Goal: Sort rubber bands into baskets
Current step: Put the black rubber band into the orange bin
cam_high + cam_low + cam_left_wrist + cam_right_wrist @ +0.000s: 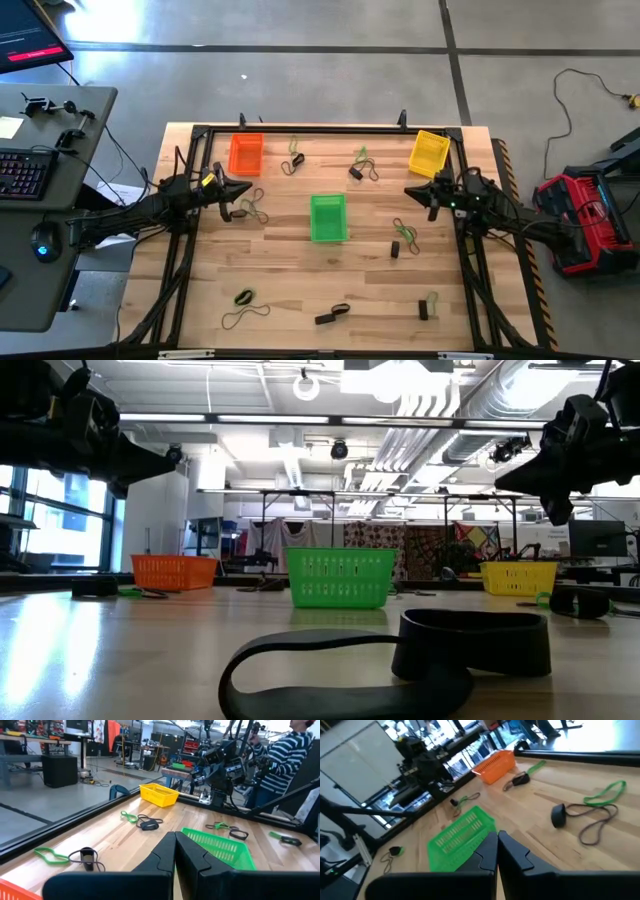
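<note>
The wooden surface (300, 270) fills the middle of the overhead view, with one dark arm reaching in from nine o'clock and the other from three o'clock. The left end effector (243, 190) hangs above the surface just below the orange basket, its fingers (162, 855) pressed together and holding nothing. The right end effector (412, 192) hangs just below the yellow basket, its fingers (490, 852) likewise together and empty.

Three baskets come next: the green basket (327, 218) stands at the centre, the orange basket (245, 154) at about ten o'clock, and the yellow basket (429, 152) at about two o'clock.

The rubber bands (245, 208) lie loose around the baskets, none visibly inside one: some just beside the left end effector, a cluster (362, 168) at twelve o'clock, others (404, 238) at four o'clock, and several (333, 314) along the six o'clock edge. A person in a striped sleeve (280, 760) stands beyond the surface.
</note>
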`<act>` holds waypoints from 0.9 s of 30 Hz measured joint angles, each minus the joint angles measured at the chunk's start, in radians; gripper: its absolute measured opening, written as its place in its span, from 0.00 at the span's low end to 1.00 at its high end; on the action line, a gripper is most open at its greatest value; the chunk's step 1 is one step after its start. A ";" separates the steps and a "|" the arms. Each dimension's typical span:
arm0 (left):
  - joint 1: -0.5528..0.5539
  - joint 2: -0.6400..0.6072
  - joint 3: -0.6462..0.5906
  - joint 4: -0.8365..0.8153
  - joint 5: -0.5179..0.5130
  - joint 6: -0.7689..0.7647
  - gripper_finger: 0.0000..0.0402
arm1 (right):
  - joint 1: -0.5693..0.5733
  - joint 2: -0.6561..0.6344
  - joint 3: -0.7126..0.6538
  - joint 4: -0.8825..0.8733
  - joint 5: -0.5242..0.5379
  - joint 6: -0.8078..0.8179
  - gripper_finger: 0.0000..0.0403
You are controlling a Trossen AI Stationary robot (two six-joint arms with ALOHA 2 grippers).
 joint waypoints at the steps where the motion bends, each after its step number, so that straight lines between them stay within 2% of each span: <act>1: 0.000 0.000 0.000 0.000 0.000 0.007 0.00 | 0.000 0.011 0.009 -0.009 0.007 0.010 0.00; 6: 0.000 0.000 0.000 0.007 0.000 0.036 0.00 | 0.000 0.084 0.088 -0.107 0.014 -0.050 0.00; 13: 0.000 0.000 0.000 0.049 0.000 0.028 0.00 | 0.038 0.219 0.214 -0.161 0.005 -0.039 0.00; 20: 0.000 0.000 0.000 0.113 0.000 -0.001 0.00 | 0.092 0.410 0.355 -0.295 0.005 0.015 0.00; 27: 0.000 0.000 0.000 0.119 -0.020 -0.105 0.00 | 0.165 0.614 0.522 -0.426 0.016 0.017 0.00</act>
